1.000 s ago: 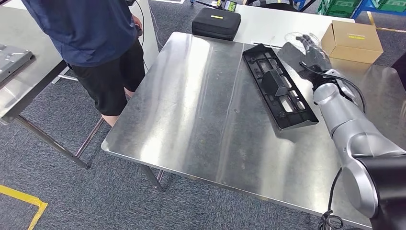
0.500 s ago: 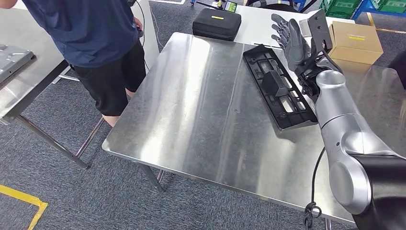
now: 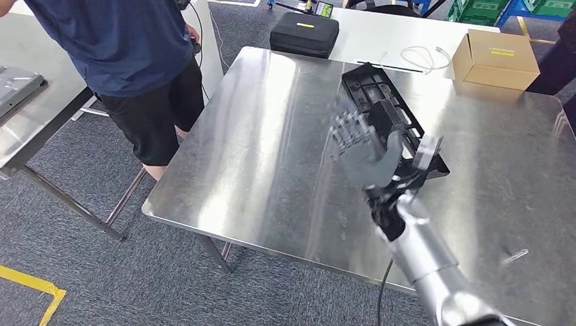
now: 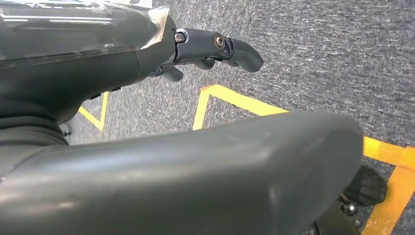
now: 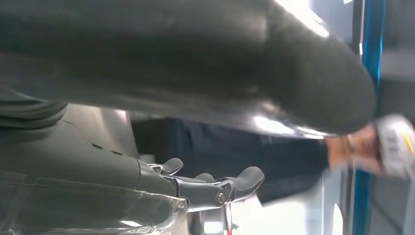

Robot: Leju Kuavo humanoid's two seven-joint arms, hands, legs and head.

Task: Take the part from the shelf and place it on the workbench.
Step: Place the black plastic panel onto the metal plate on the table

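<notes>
The part (image 3: 377, 88) is a long black plastic frame lying flat on the steel workbench (image 3: 272, 149), toward its far right. My right hand (image 3: 363, 153) hovers blurred in front of the part's near half, fingers spread and holding nothing. It hides part of the frame. The right wrist view shows that hand (image 5: 210, 186) empty too, with a person in dark blue beyond it. My left hand (image 4: 215, 46) hangs over grey carpet with yellow tape, its fingers loosely extended around nothing.
A person (image 3: 129, 54) in a dark blue shirt stands at the workbench's far left corner. A black case (image 3: 306, 32), a white cable (image 3: 421, 58) and a cardboard box (image 3: 494, 58) lie behind. Another steel table (image 3: 34, 102) stands to the left.
My right hand lifted from the far right side of the part, then swung back and left toward me across the part. The part stays on the workbench.
</notes>
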